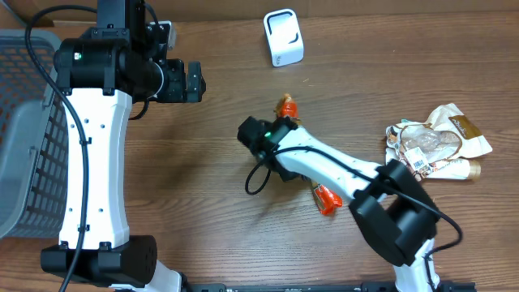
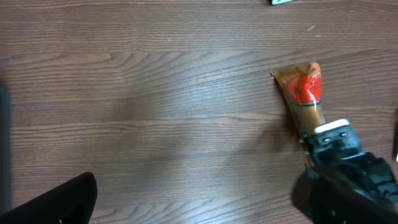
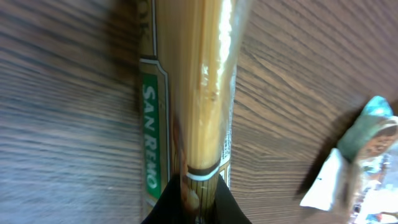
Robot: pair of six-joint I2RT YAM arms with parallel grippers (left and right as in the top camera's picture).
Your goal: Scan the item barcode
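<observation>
Overhead: right gripper (image 1: 282,130) at centre, pinching the spaghetti packet (image 1: 326,199). White scanner (image 1: 284,37) well apart, up top. Left gripper (image 1: 193,81) spread wide, empty.
Left wrist: packet's red end pokes past the right gripper; can't tell if it's lifted.
Right wrist: fingertips (image 3: 193,202) clamp the San Remo pack.
Grasp looks done; carrying it to the scanner and showing the barcode are left.

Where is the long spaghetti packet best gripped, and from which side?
Near mid-length, from above, jaws across its narrow width. The long, slim clear-and-orange plastic spaghetti packet lies level, so a central hold should keep both ends from drooping. The right tool is shut on it there.
</observation>
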